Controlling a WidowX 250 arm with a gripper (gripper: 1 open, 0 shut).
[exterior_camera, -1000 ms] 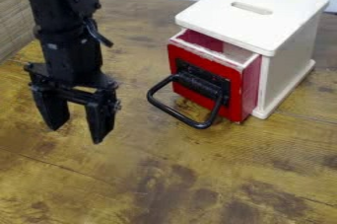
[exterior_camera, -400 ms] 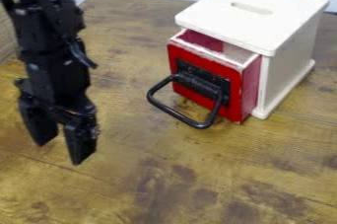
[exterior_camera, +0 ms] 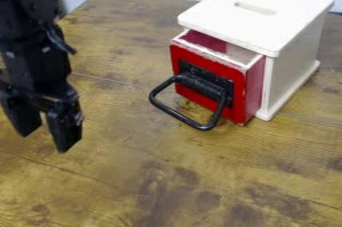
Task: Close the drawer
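Red drawer [exterior_camera: 245, 93] ajar; black gripper [exterior_camera: 43, 128] open, nothing between fingers. Off-centre push on the loop handle [exterior_camera: 187, 111] could jam drawer or shove white box [exterior_camera: 287, 31].

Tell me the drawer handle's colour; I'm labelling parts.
The handle is black, seen best in the camera view.

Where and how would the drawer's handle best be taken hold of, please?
I would grip the outer bar of the black loop handle, coming from the front, the side where the gripper is. The loop juts well out from the drawer's red and black front, leaving open space inside it, so one finger could probably go inside and one outside.
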